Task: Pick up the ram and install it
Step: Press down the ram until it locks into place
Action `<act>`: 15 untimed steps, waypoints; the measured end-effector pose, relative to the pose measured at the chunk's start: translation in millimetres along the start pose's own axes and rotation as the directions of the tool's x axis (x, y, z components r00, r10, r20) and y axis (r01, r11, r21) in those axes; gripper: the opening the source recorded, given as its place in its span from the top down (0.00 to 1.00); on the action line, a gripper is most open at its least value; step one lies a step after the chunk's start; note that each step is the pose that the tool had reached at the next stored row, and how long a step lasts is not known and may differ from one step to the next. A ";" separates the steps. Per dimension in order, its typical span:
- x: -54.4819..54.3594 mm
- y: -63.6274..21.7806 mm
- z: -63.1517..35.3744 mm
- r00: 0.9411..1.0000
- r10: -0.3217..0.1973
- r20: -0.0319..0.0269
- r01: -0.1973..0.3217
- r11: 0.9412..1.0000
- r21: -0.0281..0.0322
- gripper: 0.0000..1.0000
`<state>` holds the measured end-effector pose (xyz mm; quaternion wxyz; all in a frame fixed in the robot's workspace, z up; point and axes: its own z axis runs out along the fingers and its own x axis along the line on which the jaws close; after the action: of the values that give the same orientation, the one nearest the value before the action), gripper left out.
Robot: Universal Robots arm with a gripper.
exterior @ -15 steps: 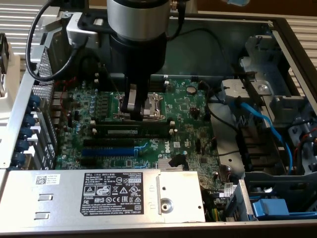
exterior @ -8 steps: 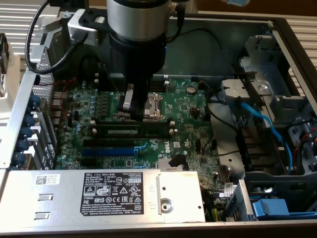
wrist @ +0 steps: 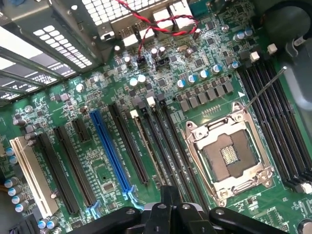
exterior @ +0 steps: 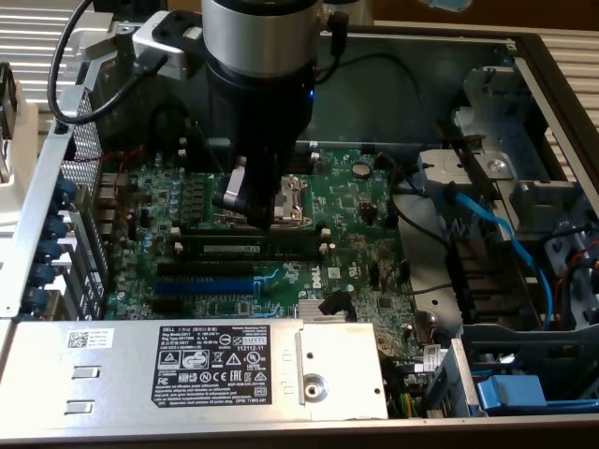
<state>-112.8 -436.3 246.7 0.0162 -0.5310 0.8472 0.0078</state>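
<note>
The long, narrow dark-green ram stick [exterior: 248,245] [wrist: 148,151] is seen standing on edge among the long black memory slots [wrist: 173,151] of the green motherboard [exterior: 356,215], just left of the square metal processor socket [wrist: 226,156] and right of the blue expansion slot [wrist: 109,151]. The black gripper [exterior: 271,217] [wrist: 168,195] is held directly over the stick, its jaws drawn together with no gap visible. Whether the stick's top edge is pinched cannot be told.
</note>
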 end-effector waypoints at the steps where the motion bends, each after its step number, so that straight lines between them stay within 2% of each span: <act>1: 0.0 0.0 0.0 1.000 0.014 0.000 -0.014 1.000 0.000 0.90; 5: 0.0 0.0 0.0 0.997 0.072 0.000 -0.072 0.997 0.003 0.90; 8: 0.0 0.0 0.0 0.993 0.116 0.000 -0.116 0.993 0.004 0.90; 11: 0.0 0.0 0.0 0.987 0.158 0.000 -0.158 0.987 0.006 0.90; 15: 0.0 0.0 0.0 0.977 0.214 0.000 -0.214 0.977 0.008 0.90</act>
<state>-112.8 -436.3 246.7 0.0169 -0.4366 0.8995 0.0060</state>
